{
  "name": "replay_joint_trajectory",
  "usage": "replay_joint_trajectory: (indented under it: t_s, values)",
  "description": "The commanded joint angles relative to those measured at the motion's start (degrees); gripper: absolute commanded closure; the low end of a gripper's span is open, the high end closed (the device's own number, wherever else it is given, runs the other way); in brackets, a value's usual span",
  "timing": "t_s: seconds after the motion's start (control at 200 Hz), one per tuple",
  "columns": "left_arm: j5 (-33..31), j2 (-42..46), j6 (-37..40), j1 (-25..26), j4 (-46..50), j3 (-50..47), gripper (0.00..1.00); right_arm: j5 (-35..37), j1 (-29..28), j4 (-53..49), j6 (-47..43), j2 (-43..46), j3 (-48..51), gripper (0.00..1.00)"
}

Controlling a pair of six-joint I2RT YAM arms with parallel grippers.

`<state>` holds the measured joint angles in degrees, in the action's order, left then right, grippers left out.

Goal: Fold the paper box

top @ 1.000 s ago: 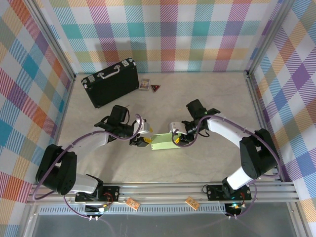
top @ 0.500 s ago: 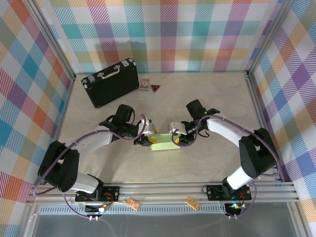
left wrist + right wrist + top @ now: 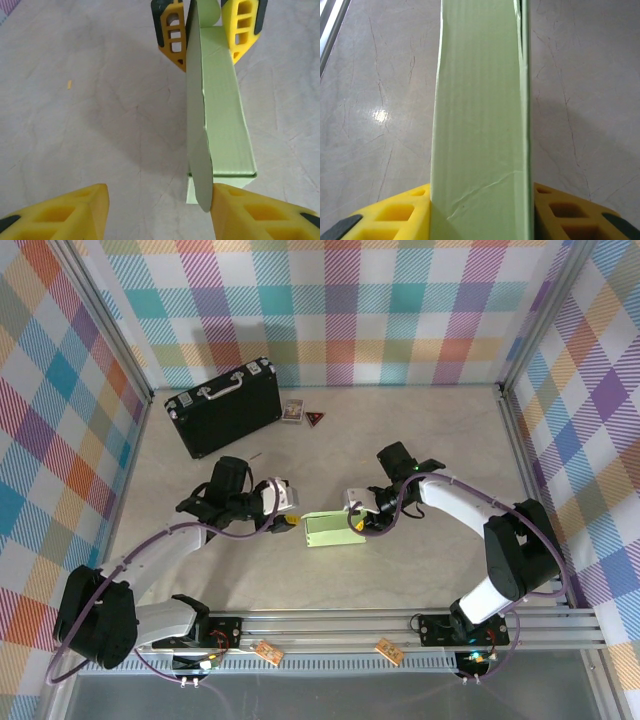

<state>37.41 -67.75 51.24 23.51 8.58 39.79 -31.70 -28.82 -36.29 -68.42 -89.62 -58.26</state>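
The paper box [image 3: 332, 529] is a pale green shallow box lying mid-table between both arms. My right gripper [image 3: 356, 522] is shut on its right end; in the right wrist view the box [image 3: 480, 125] sits tight between both yellow fingers [image 3: 395, 215]. My left gripper [image 3: 286, 523] stands open just off the box's left end. In the left wrist view the box [image 3: 222, 120] runs away from me, with a rounded flap [image 3: 199, 170] standing upright against my right fingertip [image 3: 245, 210]. The left gripper [image 3: 159, 212] holds nothing between its fingers. The right gripper's fingers [image 3: 172, 35] clamp the far end.
A black briefcase [image 3: 222, 406] lies at the back left. A small card [image 3: 292, 411] and a dark triangular piece [image 3: 315, 419] lie beside it. Checked walls close in three sides, and a metal rail [image 3: 320, 625] runs along the front.
The left arm pushed in against the box's left end, then drew back a little to the left. The box and the right gripper stayed put.
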Motion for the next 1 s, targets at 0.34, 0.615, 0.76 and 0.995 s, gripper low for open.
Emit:
replay_joint_trajectory:
  t_s: [0.34, 0.615, 0.76, 0.995]
  values:
    - [2.9, -0.3, -5.8, -3.2, -11.2, -4.0, 0.49, -2.1, -0.2, -1.5, -1.7, -0.6, -1.3, 0.59]
    - [16.4, -4.0, -0.9, -1.7, -4.4, -1.3, 0.50, -2.3, -0.2, -1.4, -1.7, -0.8, -1.2, 0.59]
    - [18.5, -4.5, 0.2, -1.7, -2.8, -0.9, 0.50, -2.2, -0.2, -1.7, -1.7, -1.0, -1.4, 0.59]
    - [19.9, -6.3, 0.3, -1.0, -2.3, 0.4, 0.46, -2.3, -0.2, -1.7, -1.7, -1.2, -1.5, 0.59]
